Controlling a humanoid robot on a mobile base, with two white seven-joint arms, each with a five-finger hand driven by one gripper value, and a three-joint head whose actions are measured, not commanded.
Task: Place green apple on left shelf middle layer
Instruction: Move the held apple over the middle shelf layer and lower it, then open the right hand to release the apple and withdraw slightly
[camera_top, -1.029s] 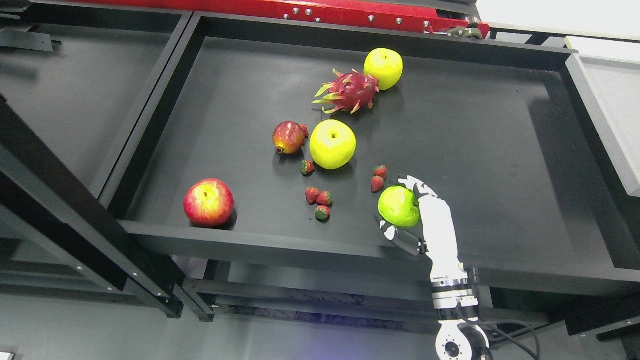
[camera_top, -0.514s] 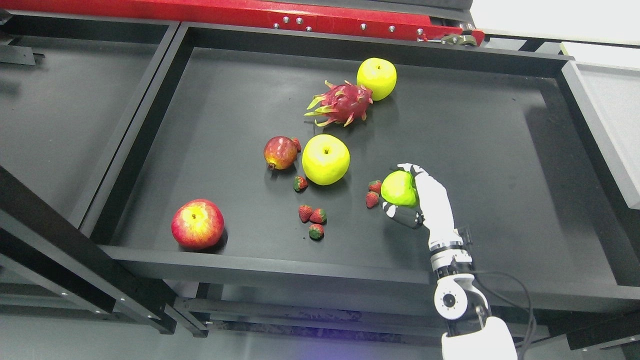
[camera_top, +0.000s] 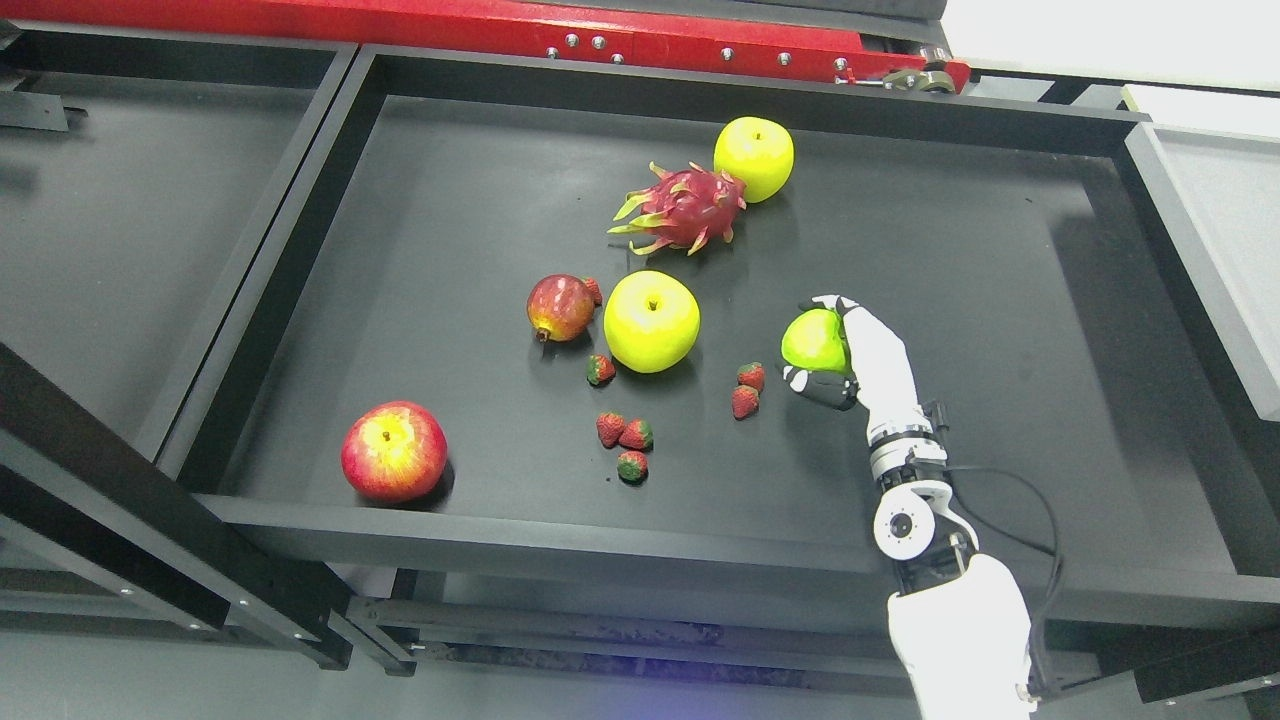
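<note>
Black shelf tray, glossy round green apple wrapped snugly in right hand fingers.

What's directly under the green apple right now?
The green apple is gripped in the right hand over bare black shelf. The thumb covers its underside, so contact with the shelf is unclear.

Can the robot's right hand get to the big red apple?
Probably not right now: the right hand is already closed around the green apple, and the red apple sits far across the tray, past the strawberries.
</note>
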